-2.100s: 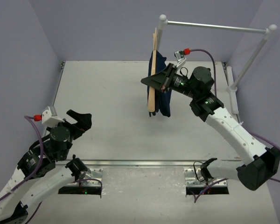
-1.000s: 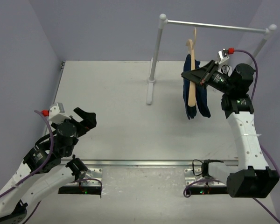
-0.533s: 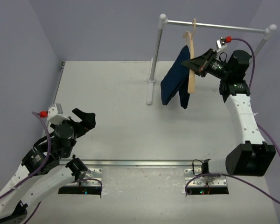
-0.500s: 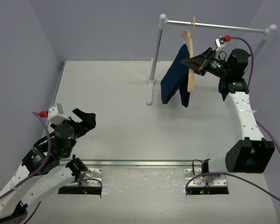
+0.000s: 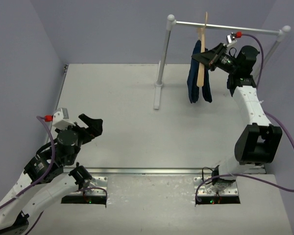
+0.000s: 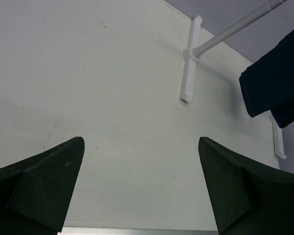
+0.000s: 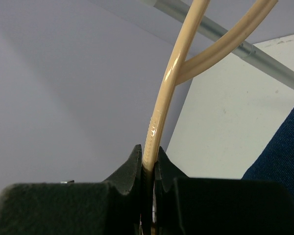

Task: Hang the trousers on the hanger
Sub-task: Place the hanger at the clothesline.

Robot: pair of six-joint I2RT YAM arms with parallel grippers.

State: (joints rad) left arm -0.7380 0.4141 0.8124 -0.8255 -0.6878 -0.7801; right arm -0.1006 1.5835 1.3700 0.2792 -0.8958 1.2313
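Observation:
The tan wooden hanger (image 5: pixel 201 58) hangs upright just below the white rail (image 5: pixel 225 28), its top reaching the rail. Dark navy trousers (image 5: pixel 197 81) are draped over it, their folded legs hanging down beside it. My right gripper (image 5: pixel 206 55) is raised high at the back right and shut on the hanger's bar. In the right wrist view the jaws pinch the tan hanger (image 7: pixel 159 117), and a corner of the blue trousers (image 7: pixel 284 156) shows at the right. My left gripper (image 5: pixel 90 126) rests open and empty at the near left. The trousers (image 6: pixel 277 81) also show in the left wrist view.
The white rail stands on two ball-topped posts, the left post (image 5: pixel 163 56) with a foot (image 5: pixel 157 97) on the table, the right post (image 5: pixel 267 58) near the right wall. Walls close the table on three sides. A metal strip (image 5: pixel 152 171) runs along the near edge.
My right arm has carried the hanger with the trousers over to the rail and turned it, so the trousers have swung from the left back under the hanger. The left arm has shifted slightly to the right.

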